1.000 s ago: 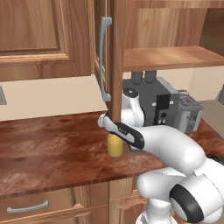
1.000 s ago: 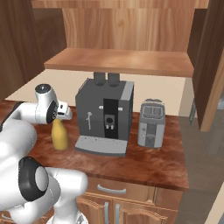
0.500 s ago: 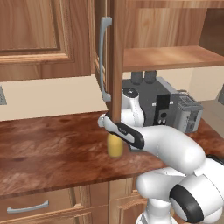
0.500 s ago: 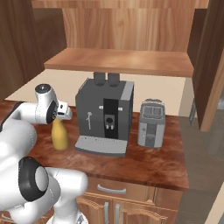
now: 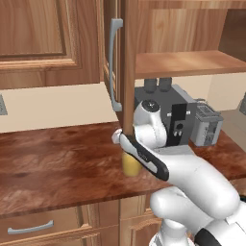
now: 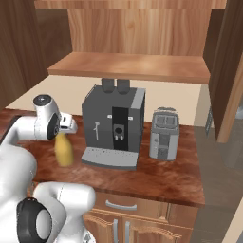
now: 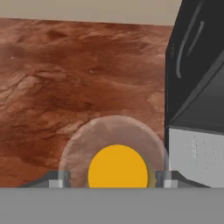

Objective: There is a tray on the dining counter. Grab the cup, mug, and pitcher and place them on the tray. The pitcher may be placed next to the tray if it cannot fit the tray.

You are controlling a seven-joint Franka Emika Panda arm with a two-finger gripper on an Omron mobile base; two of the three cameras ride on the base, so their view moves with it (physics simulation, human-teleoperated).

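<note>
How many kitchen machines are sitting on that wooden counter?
2. A dark grey coffee machine stands mid-counter, just right of the yellow pitcher; a smaller silver toaster sits to its right. The robot's body may hide more at the left.

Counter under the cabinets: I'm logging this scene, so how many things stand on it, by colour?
Yellow: 1, the pitcher.
Dark grey: 1, the coffee machine.
Light grey: 1, the toaster.
Total: 3 on the wood counter.
</note>
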